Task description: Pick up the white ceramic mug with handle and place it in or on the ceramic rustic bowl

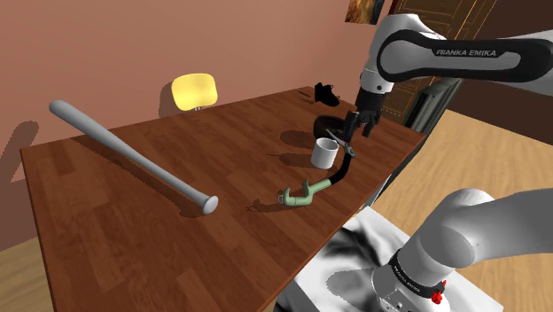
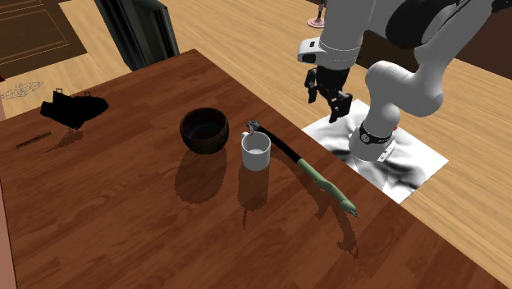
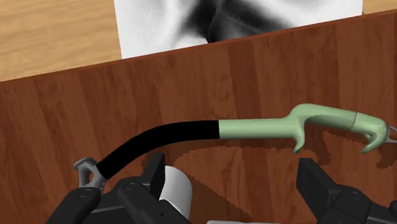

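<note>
While the arm (image 1: 470, 53) reads FRANKA EMIKA, you see the gripper (image 1: 353, 133) hanging near the mug (image 2: 255, 152), jaws released and grasping nothing. The mug stands upright on the table (image 2: 123, 222), just beside the bowl (image 2: 203, 130), at its four o'clock in the second exterior view.
</note>
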